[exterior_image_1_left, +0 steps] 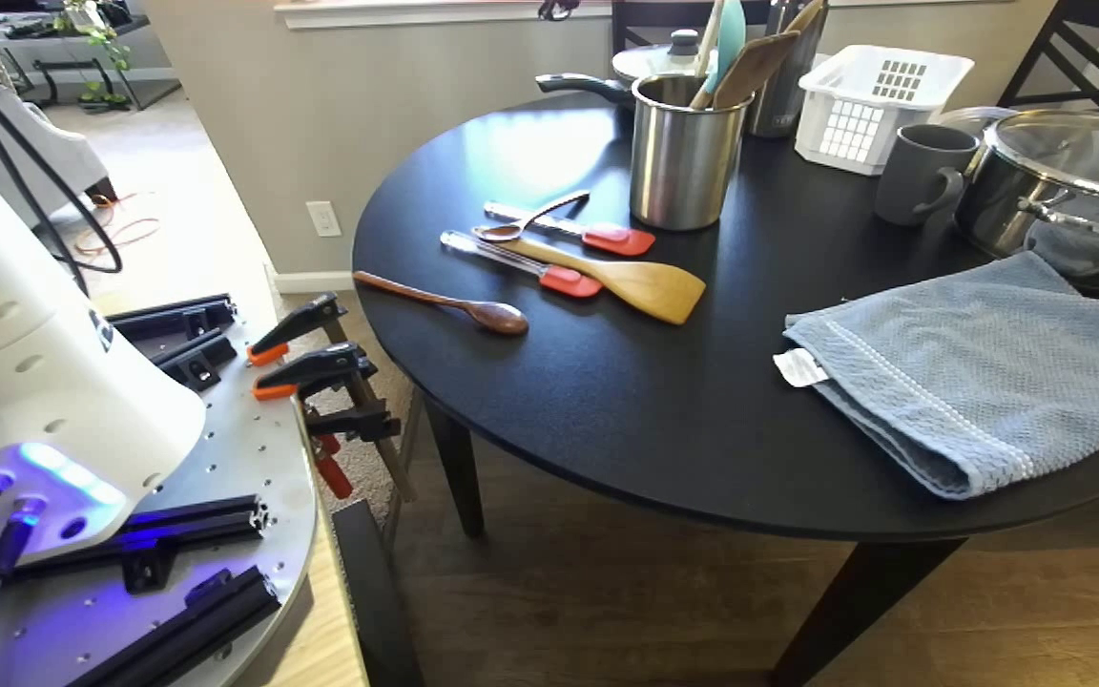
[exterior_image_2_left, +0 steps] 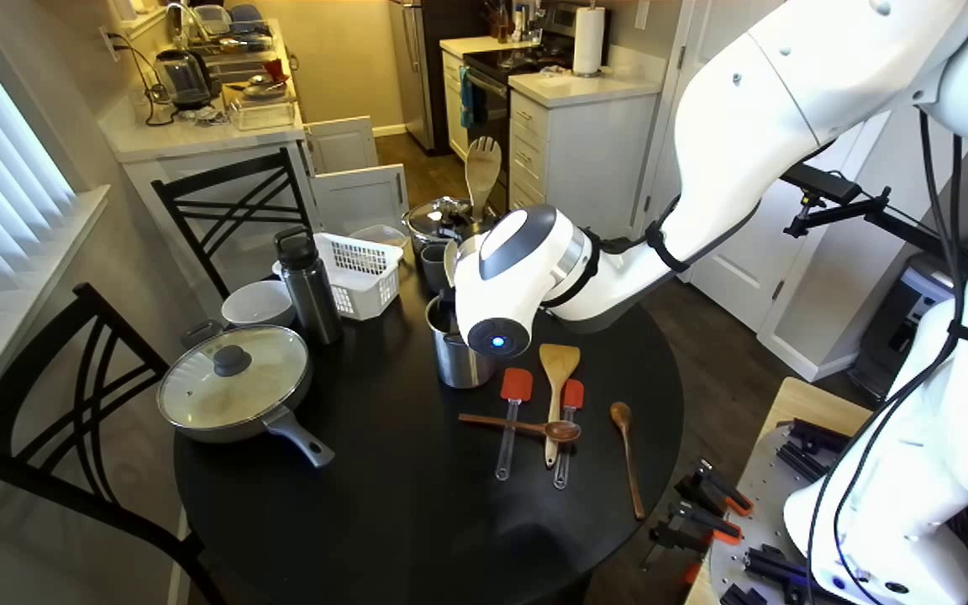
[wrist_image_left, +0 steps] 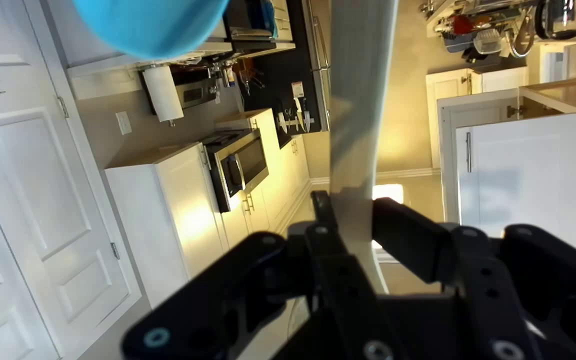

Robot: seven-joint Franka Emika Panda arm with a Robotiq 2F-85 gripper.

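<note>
Wrist view, lower centre: the black two-fingered pincer grasps a long pale wooden handle; grip established, release outstanding.

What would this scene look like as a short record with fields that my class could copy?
In hand: gripper closed on a pale wooden utensil
Surface: round black table
Upright: steel canister, turquoise utensil inside
Laid out: two red-headed spatulas, wooden turner, two wooden spoons, one crossing the turner
Cloth: folded blue towel
Cookware: lidded skillet, lidded pot
Unclear: whether the held utensil touches the canister
</note>
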